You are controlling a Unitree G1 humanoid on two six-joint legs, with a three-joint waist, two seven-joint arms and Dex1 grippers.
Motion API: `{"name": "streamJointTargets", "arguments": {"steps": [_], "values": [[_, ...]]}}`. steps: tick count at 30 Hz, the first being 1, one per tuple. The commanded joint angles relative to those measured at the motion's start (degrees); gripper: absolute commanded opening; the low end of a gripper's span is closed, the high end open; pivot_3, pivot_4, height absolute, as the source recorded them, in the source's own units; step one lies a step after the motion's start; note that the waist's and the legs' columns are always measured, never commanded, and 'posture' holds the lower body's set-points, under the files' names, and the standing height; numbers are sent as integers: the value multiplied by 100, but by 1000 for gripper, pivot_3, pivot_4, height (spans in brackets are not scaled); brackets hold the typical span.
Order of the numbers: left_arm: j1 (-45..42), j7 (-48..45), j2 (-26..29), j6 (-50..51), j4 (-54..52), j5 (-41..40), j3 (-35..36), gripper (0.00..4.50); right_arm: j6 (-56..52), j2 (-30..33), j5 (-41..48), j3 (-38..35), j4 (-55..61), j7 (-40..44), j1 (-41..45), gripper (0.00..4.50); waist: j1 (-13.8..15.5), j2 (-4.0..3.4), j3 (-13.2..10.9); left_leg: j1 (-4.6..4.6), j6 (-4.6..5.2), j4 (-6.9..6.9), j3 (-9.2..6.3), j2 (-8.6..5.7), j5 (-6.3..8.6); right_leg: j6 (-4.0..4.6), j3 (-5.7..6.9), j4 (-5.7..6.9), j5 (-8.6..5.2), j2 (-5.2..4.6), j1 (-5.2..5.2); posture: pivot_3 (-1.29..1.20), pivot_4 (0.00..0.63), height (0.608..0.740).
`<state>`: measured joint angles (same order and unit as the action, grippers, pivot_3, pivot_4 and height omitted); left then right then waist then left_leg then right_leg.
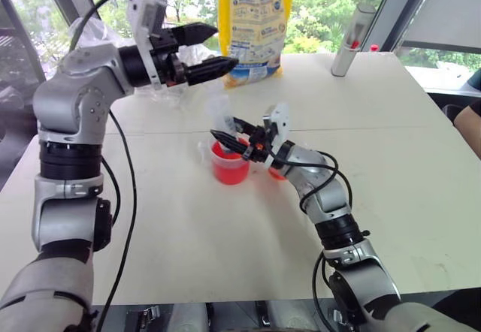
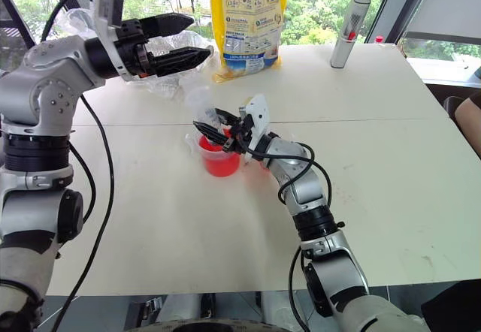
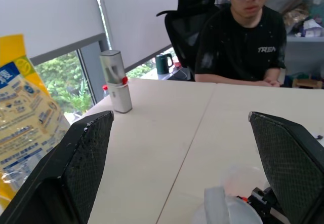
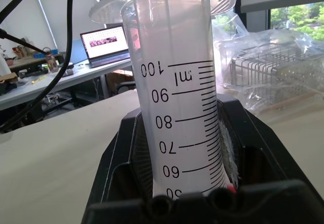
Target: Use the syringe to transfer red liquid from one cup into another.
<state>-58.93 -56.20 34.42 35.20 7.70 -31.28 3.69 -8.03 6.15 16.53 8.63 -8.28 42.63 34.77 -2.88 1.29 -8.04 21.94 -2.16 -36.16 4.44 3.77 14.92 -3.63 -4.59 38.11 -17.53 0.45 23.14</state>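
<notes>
The syringe (image 4: 177, 107), a clear barrel with printed scale marks, stands nearly upright with its lower end in the larger cup (image 1: 229, 168). That cup holds red liquid (image 2: 219, 163). My right gripper (image 1: 228, 138) is shut on the syringe barrel just above the cup's rim. The smaller cup (image 1: 276, 173) is mostly hidden behind my right wrist, and some red shows in it. My left gripper (image 1: 216, 49) hangs open and empty above and to the left of the syringe, its wide-spread fingers (image 3: 76, 168) pointing across the table.
A tall yellow bag (image 1: 255, 24) stands at the table's far edge, with a grey cylinder with a small red part (image 1: 353, 43) to its right. Crumpled clear plastic (image 2: 169, 80) lies under my left gripper. A person (image 3: 243, 36) sits at the table's right side.
</notes>
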Motion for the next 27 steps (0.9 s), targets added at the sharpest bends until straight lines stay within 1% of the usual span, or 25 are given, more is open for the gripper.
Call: {"name": "streamJointTargets", "arguments": {"steps": [1,6,9,11,14,20,24,27], "values": [[-35,86,188,-28,-170,-136,409,4443,62,0,74,-119,360,-58,219,1400,-1,0,0,0,0,0,-1,0,0,0,0,0,0,0,0,0,150,740],[-68,280,352,234,-161,-494,927,4443,16,55,94,-177,433,-112,237,1400,0,0,0,1,0,0,-1,2,0,0,1,0,0,-2,1,0,150,740],[48,318,521,313,-246,-540,1031,4443,-87,95,151,-231,615,-179,264,1400,2,0,0,2,0,0,-1,3,0,0,1,0,0,-4,1,0,150,740],[303,358,549,390,-407,-596,1072,4443,-344,178,345,-468,979,-361,358,1400,11,-1,0,2,0,1,-1,3,0,0,1,0,0,-5,1,0,150,740],[600,386,484,347,-607,-568,957,4443,-759,279,681,-898,1447,-744,521,1400,29,-1,-1,2,-1,0,-2,4,0,0,1,0,0,-10,1,0,150,740],[789,328,162,219,-730,-501,587,4443,-1328,700,1124,-1636,2009,-1280,674,1400,48,3,1,11,-1,0,-5,1,0,0,0,-7,0,-13,1,0,150,740],[716,198,-104,58,-657,-384,245,4443,-1415,1044,1160,-1856,2213,-1365,403,1400,41,3,1,12,-1,1,-4,-2,0,0,-2,-8,0,-11,2,0,150,740],[546,102,-309,-70,-506,-315,50,4443,-1283,1190,1030,-1819,2291,-1343,-31,1400,24,2,1,11,0,3,-3,-2,0,0,-4,-11,0,-8,2,0,150,740]]}}
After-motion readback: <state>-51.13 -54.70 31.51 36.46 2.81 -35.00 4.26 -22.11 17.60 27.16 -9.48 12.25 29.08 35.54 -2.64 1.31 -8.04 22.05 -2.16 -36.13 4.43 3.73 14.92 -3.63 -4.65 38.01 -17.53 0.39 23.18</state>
